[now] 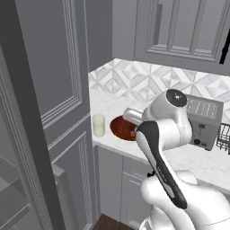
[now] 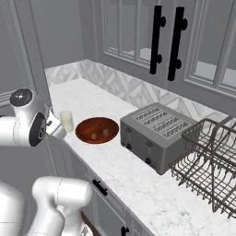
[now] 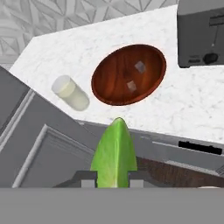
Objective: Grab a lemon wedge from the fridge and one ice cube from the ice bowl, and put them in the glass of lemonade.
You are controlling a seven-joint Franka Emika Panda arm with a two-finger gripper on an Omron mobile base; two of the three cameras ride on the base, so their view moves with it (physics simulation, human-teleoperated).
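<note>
Your gripper [image 3: 113,178] was clamped on the lemon wedge [image 3: 114,153], its tip pointing to 12 o'clock in the hand view. The ice bowl [image 3: 114,85] lay beyond at 12 o'clock on the counter [image 3: 183,105], the glass of lemonade [image 3: 70,92] at 10 o'clock, beside the bowl.

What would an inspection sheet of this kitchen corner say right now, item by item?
Surface: white marbled counter, bare in front of the toaster.
Job's things: small clear glass of pale lemonade stands beside the round reddish-brown ice bowl, apart from it; two ice cubes in the bowl; bright yellow-green lemon wedge held off the counter's front edge.
Clutter: grey four-slot toaster; dark wire dish rack.
Grippers: two-finger gripper shut on the wedge.
Cables: nothing seen.
Surroundings: patterned tile backsplash; grey panelled cabinets with black handles.
</note>
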